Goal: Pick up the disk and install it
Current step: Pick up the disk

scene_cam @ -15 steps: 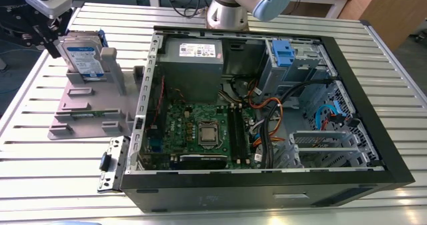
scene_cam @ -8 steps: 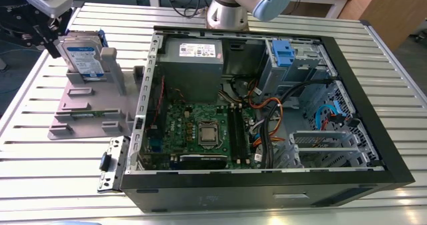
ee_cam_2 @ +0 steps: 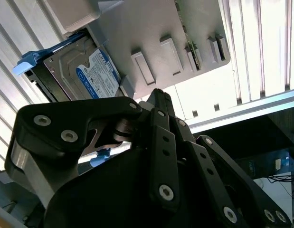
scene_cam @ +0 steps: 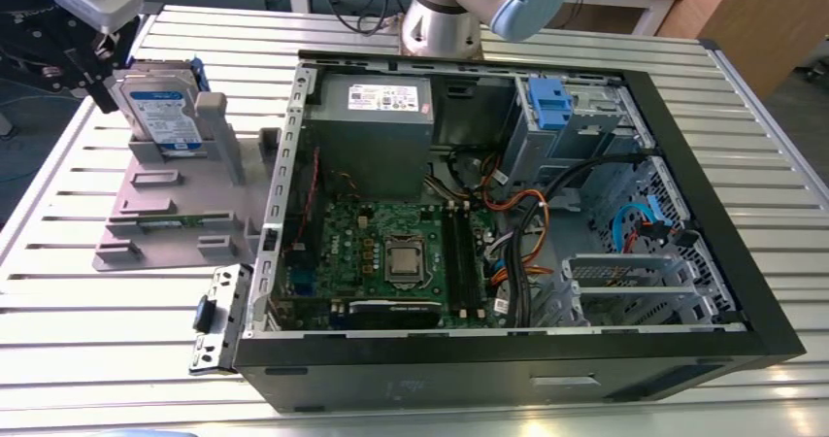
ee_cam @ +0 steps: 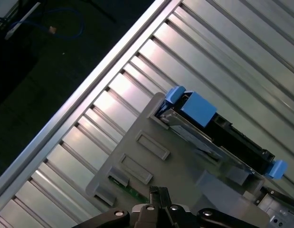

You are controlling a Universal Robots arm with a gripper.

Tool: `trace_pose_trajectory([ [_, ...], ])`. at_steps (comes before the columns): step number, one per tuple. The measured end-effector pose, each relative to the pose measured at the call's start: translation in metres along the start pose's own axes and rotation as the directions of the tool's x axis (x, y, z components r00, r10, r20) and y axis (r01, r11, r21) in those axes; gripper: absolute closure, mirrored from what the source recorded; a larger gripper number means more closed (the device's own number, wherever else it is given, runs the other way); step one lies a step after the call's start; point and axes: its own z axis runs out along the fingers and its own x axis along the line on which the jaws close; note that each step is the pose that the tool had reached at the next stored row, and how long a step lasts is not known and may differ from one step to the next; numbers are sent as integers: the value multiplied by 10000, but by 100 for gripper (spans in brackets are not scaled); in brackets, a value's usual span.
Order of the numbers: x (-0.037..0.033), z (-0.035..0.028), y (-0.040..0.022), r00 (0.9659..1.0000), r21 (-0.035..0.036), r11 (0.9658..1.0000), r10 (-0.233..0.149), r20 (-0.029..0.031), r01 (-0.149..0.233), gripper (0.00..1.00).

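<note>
My claw (scene_cam: 81, 68), black and jointed, hangs at the far corner of the worktop (scene_cam: 104, 311) on the exterior view's left, just beside the upper edge of the disk (scene_cam: 162, 117). My claw is shut, with nothing in it, but I cannot tell whether it touches the disk.

The disk stands on edge in a grey stand (scene_cam: 169, 214), leaning a little, label side facing the camera. A blue bracket (ee_cam: 198, 108) frames it. It has not been lifted or installed.

To the exterior view's right of the stand lies the open case (scene_cam: 518, 374). Inside it are a grey box (scene_cam: 376, 131), a blue clip (scene_cam: 549, 102) at the far bay, and loose cables (scene_cam: 525, 214) between them.

Risks, as I judge them:
- I am close to the disk's edge. An off-centre approach could knock the bracket or tip the disk out of the stand.
- The disk's faces look smooth, so a shallow grip might let it slide.
- The cables near the bay could snag a carried disk.

Writing: the disk carries a white and blue label (ee_cam_2: 97, 73) with a round blue mark and fine print I cannot make out. The box has a white sticker (scene_cam: 382, 95), and its print is also too small for me to read.
</note>
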Motion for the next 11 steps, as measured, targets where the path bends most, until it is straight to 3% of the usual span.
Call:
trace_pose_trajectory([
  [11, 0, 0, 0, 9993, -10, 9993, -383, -16, 383, 89],
])
